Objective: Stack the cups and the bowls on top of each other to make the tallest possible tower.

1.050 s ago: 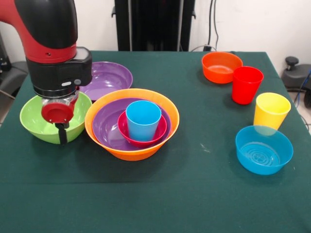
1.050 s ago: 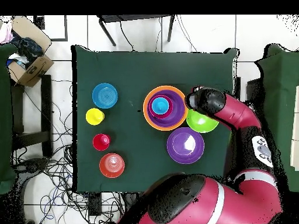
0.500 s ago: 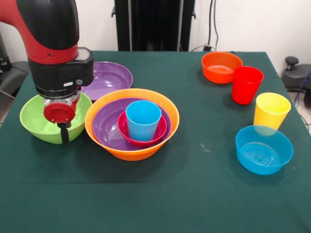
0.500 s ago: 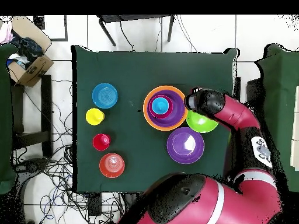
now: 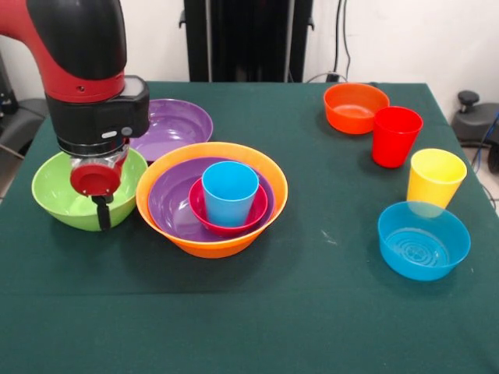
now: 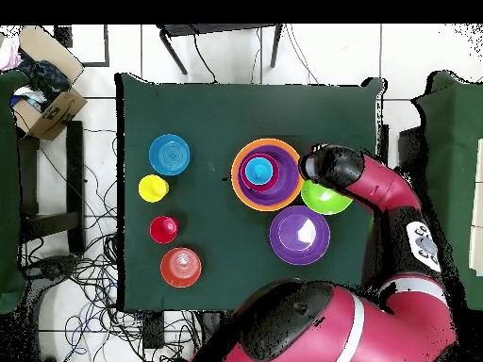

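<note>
Jaw state can't be told: only one dark finger is seen hanging below the red wrist disc of the gripper (image 5: pixel 100 212), at the near rim of the lime green bowl (image 5: pixel 56 191), w/ nothing clearly clamped. In the overhead view the arm head covers part of that bowl (image 6: pixel 329 199).

Just beside it sits the tower (image 5: pixel 211 196): large orange bowl as base, purple bowl nested in it, pink-red bowl inside that, blue cup (image 5: pixel 230 192) upright in the middle. A second purple bowl (image 5: pixel 173 124) lies behind, apart.

Step in hand is judged to be a rim grasp on the green bowl. To be done well: rim should be straddled squarely, one finger inside and one outside, then lifted straight up, so the orange rim alongside isn't knocked.

Well apart on the other side: small orange bowl (image 5: pixel 355 107), red cup (image 5: pixel 396 136), yellow cup (image 5: pixel 436 178), small blue bowl (image 5: pixel 423 240), all unstacked.
</note>
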Motion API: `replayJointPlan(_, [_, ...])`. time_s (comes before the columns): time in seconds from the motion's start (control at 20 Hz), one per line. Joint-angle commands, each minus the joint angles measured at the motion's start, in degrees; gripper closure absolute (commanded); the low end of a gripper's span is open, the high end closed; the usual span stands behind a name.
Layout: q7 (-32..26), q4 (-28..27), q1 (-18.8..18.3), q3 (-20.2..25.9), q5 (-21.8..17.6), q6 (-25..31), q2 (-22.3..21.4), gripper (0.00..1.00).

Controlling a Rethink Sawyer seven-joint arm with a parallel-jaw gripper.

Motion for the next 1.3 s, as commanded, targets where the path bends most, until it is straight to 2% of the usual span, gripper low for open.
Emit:
replayJointPlan(0.05, [-7.08,4.2,-0.78,2.33,-6.68,-3.19,1.14,0.0])
replayJointPlan(0.55, [-8.58,4.9,-2.21,3.59,-9.43,-3.02,1.77,0.0])
replayJointPlan(1.3, [-6.26,6.34,-2.96,5.17,-10.24,-6.71,2.9,0.0])
